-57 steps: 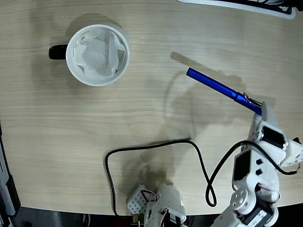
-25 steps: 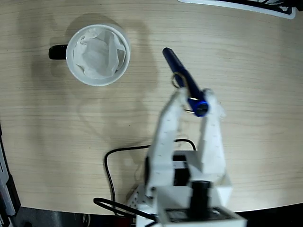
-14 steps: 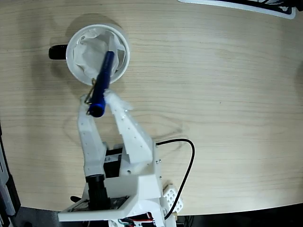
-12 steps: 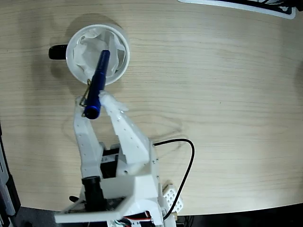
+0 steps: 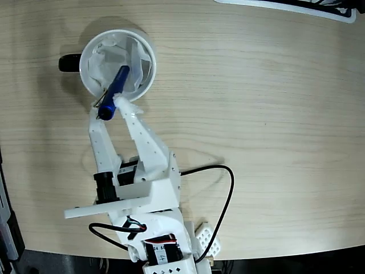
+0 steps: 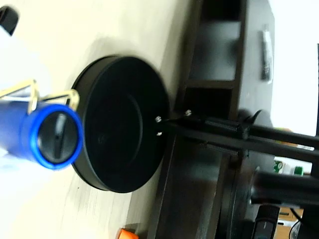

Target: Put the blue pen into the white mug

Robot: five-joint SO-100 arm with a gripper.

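Fixed view: white arm reaching up the wooden table (image 5: 274, 114) from the bottom edge, gripper (image 5: 109, 106) pinching the pen (image 5: 115, 90) near its lower end. Pen tilted, upper end leaning over the rim and into the mug (image 5: 147, 52), lower end poking out just below the rim between the two white fingers (image 5: 130, 109). Thin metal clip visible on the pen's left side, beside the mug's lower edge. Mug at upper left, black handle pointing left, crumpled white paper inside under the pen's upper part. Black cable (image 5: 223, 194) looping from the arm's base out to the right and back down. Dark-edged white object cut off by the top-right corner.

Wrist view: round blue butt end of the pen (image 6: 52, 135) at left, seen end-on, wire clip above it. Round black disc base (image 6: 119, 122) just beside it on the table (image 6: 104, 25), dark shelving and stand parts to the right. Fingers themselves too washed out here to make out.
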